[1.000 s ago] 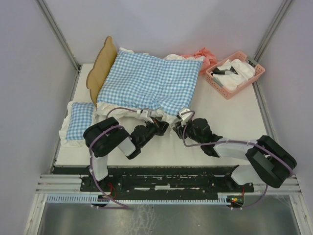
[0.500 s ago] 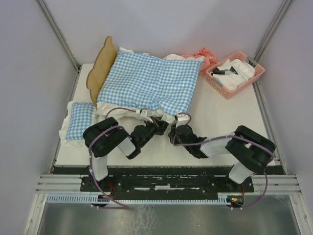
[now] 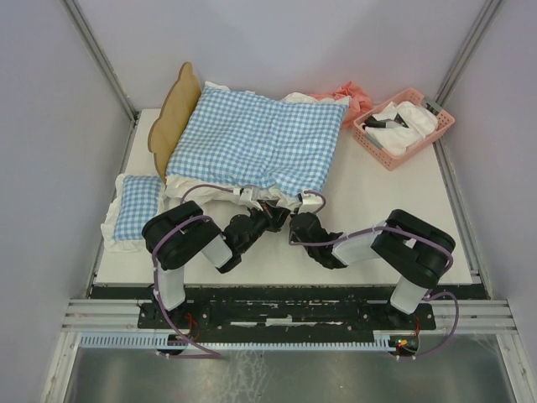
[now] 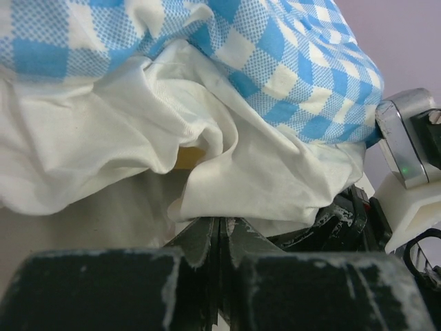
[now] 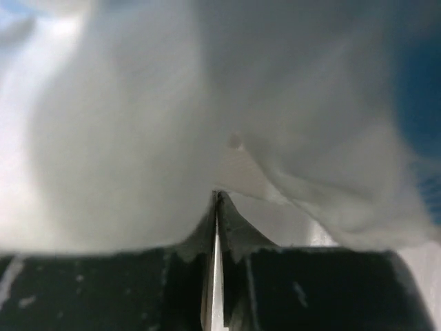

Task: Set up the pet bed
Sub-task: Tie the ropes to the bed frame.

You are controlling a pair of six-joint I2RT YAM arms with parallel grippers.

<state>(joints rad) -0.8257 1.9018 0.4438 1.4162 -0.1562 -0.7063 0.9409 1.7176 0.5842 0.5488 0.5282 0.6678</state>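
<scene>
Pet bed (image 3: 178,105) sits back left under the checked cushion (image 3: 260,143), both arms at its near frill (image 4: 103,152). Left gripper (image 4: 220,226) shut, right gripper (image 5: 217,201) fingers together too, cloth caught or not, can't tell. Looks like cushion-straightening; next needs an even, gentle pull

One pet bed (image 3: 176,105), one pink basket (image 3: 373,147), one pink cloth (image 3: 348,94). Two are blue-checked: a large cushion (image 3: 256,138) far, a small cushion (image 3: 136,206) left.
</scene>
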